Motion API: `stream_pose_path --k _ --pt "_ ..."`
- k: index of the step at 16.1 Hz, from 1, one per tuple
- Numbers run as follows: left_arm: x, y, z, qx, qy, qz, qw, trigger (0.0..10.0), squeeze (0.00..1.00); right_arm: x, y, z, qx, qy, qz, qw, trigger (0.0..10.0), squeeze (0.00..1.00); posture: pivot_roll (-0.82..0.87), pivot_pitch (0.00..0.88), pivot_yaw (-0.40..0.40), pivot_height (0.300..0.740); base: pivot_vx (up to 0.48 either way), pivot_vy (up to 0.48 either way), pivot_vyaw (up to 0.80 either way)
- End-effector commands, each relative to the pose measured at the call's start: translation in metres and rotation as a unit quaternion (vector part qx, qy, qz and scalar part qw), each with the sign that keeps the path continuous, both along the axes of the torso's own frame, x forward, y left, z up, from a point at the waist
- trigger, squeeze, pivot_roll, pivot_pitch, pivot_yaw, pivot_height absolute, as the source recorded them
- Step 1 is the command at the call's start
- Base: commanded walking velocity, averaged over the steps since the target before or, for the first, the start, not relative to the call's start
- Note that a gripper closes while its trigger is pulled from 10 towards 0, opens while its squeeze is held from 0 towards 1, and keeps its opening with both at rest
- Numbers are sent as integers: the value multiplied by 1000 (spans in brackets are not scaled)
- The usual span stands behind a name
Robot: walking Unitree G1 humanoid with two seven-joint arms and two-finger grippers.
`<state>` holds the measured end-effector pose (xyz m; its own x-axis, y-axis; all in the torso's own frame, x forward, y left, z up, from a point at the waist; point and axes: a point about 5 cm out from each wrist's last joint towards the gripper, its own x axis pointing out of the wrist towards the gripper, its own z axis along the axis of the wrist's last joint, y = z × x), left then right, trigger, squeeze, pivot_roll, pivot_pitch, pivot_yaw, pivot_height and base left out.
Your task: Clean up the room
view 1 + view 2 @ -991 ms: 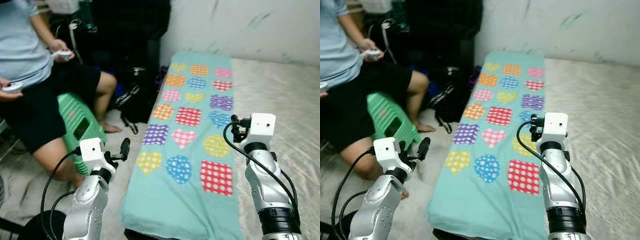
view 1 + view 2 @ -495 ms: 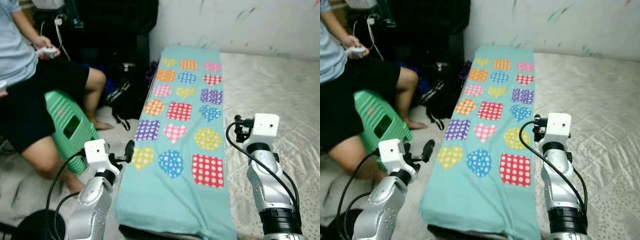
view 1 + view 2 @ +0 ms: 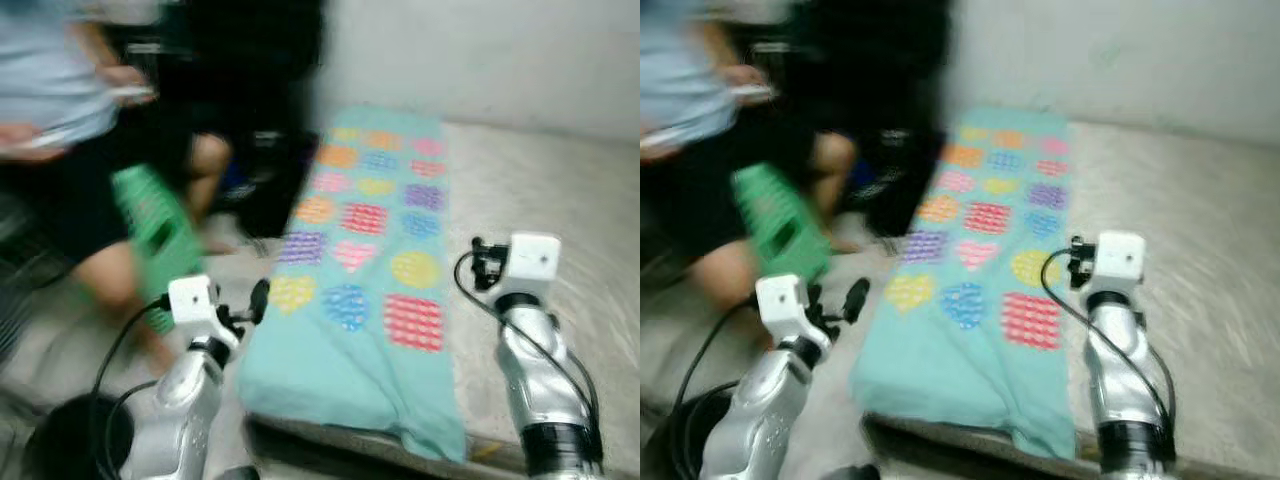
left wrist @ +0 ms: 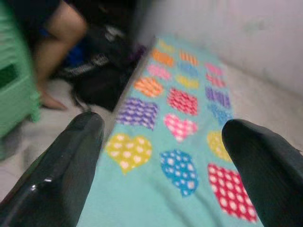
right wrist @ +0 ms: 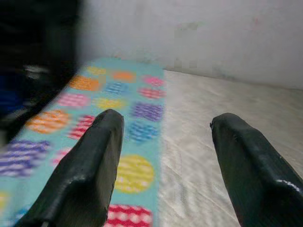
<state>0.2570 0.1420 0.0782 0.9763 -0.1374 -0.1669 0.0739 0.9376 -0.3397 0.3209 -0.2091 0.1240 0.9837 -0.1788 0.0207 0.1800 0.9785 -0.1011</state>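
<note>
While both claws, left claw (image 4: 161,156) and right claw (image 5: 163,161), are hanging spread and empty, I'm judging cleanup barely begun, teal patterned blanket (image 3: 370,270) lying flat along the bed (image 3: 560,200) edge.

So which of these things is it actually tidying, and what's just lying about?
Likely part of the job:
- teal patterned blanket spread on the mattress
- left gripper and right gripper, both open, holding nothing

Just there:
- green stool
- seated person
- dark bags on the floor
</note>
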Motion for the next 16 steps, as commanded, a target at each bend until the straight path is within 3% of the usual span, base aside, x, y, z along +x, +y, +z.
stream_pose_path --k 1,7,16 --pt "2 2 2 3 -3 -1 1000 10000 0 -2 1 -2 -2 3 2 1000 10000 0 -112 0 25 740 0 0 0" --pt "-3 0 3 2 -13 -19 1000 10000 0 -2 2 -2 -5 1 5 1000 10000 0 -110 0 20 740 0 0 0" --pt "-2 9 0 23 -6 12 1000 10000 0 -3 8 -12 -5 13 15 1000 10000 0 -98 0 21 740 0 0 -800"
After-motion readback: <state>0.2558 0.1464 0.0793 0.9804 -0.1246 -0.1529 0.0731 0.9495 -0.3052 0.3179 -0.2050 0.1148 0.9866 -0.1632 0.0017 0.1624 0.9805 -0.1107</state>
